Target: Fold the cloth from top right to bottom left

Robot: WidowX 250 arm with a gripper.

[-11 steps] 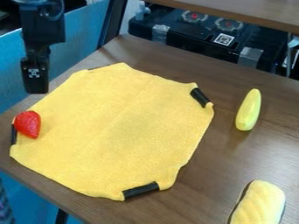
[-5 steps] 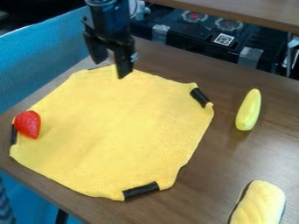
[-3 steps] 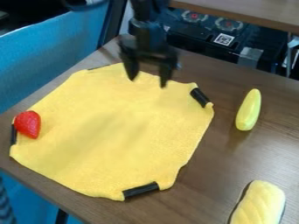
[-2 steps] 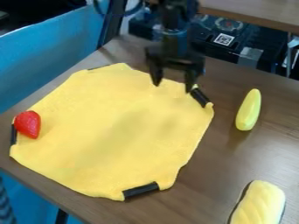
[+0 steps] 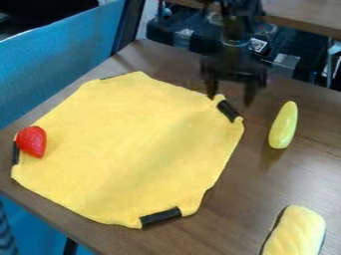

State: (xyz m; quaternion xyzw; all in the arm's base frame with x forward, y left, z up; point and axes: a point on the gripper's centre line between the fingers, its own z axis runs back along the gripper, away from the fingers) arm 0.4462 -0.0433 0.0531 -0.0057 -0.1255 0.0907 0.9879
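Cloth [image 5: 130, 149]: yellow, spread out on the brown wood-grain table [image 5: 306, 174]. Clock positions refer to the cloth's centre, with 12 o'clock at the top of the camera view. The outline is irregular, with cut-off corners. A black strip [image 5: 228, 110] sits at the 2 o'clock corner; a second black strip [image 5: 160, 216] sits on the edge between 5 and 6 o'clock. A narrow dark strip [image 5: 15, 153] shows at the 9 o'clock edge, and a thin dark line marks the edge between 11 and 12 o'clock.

Red strawberry [image 5: 31, 141]: rests on the cloth at 9 o'clock, just beside the narrow dark strip.

Gripper [image 5: 230, 99]: black, hanging down at the cloth's corner, just short of 2 o'clock. The two fingers are apart. One fingertip appears at the cloth's edge, near the black strip; the other appears outward of the cloth. Contact with the cloth cannot be determined.

Yellow-green elongated object [image 5: 283, 125]: on the table between 2 and 3 o'clock, apart from the cloth.

Pale yellow ridged object [image 5: 296, 231]: on the table at 4 o'clock, well apart from the cloth.

Background: blue panel [image 5: 53, 74] toward 10 and 11 o'clock, beyond the table edge; black case [image 5: 190, 46] toward 12 and 1 o'clock, partly behind the arm.
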